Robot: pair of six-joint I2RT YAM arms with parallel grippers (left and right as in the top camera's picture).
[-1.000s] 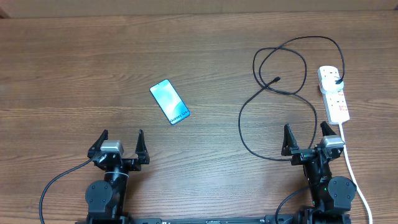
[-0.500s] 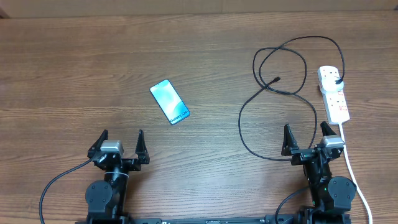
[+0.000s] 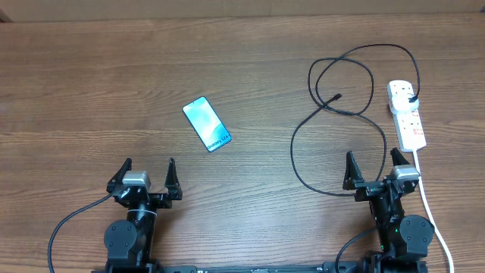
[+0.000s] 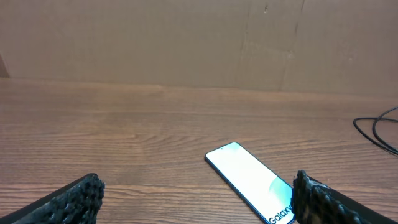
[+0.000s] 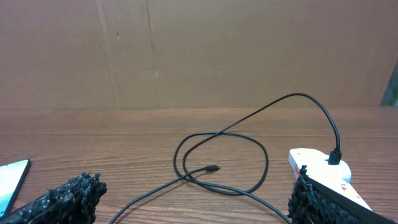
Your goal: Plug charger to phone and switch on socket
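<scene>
The phone (image 3: 207,124) lies flat on the wooden table, screen up, left of centre; it also shows in the left wrist view (image 4: 252,180). The black charger cable (image 3: 333,114) loops on the right, its connector tip (image 3: 336,97) free on the table and its plug (image 3: 411,100) seated in the white socket strip (image 3: 407,115). The tip (image 5: 212,168) and strip (image 5: 320,168) show in the right wrist view. My left gripper (image 3: 147,171) is open and empty near the front edge, below the phone. My right gripper (image 3: 373,164) is open and empty, below the cable loop.
The strip's thick white cord (image 3: 429,205) runs down past my right arm to the front edge. A brown cardboard wall (image 4: 199,43) stands behind the table's far edge.
</scene>
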